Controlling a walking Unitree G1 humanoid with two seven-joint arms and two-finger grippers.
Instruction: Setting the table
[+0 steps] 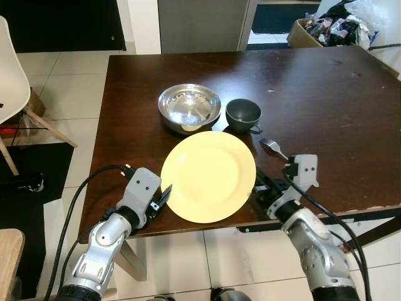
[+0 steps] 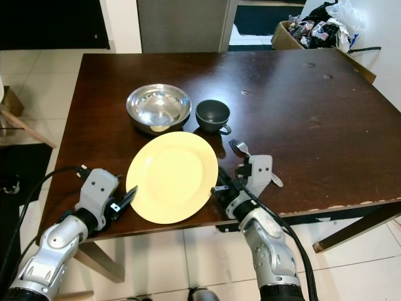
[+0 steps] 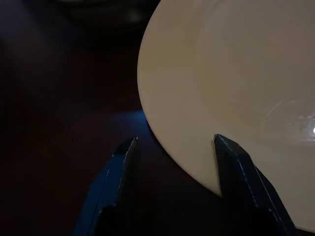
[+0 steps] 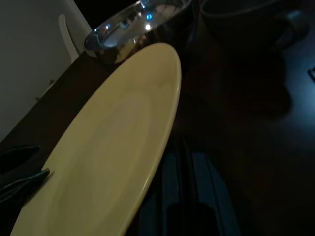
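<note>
A round yellow plate (image 1: 208, 175) lies on the dark wooden table (image 1: 313, 94) near its front edge. My left gripper (image 1: 164, 195) is at the plate's left rim. In the left wrist view the left gripper (image 3: 174, 138) is open, with one finger (image 3: 236, 177) over the rim and the other over bare table. My right gripper (image 1: 258, 186) lies low at the plate's right rim, its fingers (image 4: 197, 196) close together and partly under the rim. Behind the plate stand a steel bowl (image 1: 189, 106) and a dark cup (image 1: 243, 114). A fork (image 1: 273, 148) lies to the right of the plate.
A white chair (image 1: 9, 81) stands on the tiled floor to the left. A box of clutter (image 1: 326, 28) sits past the table's far right corner. The table's far right part is bare wood.
</note>
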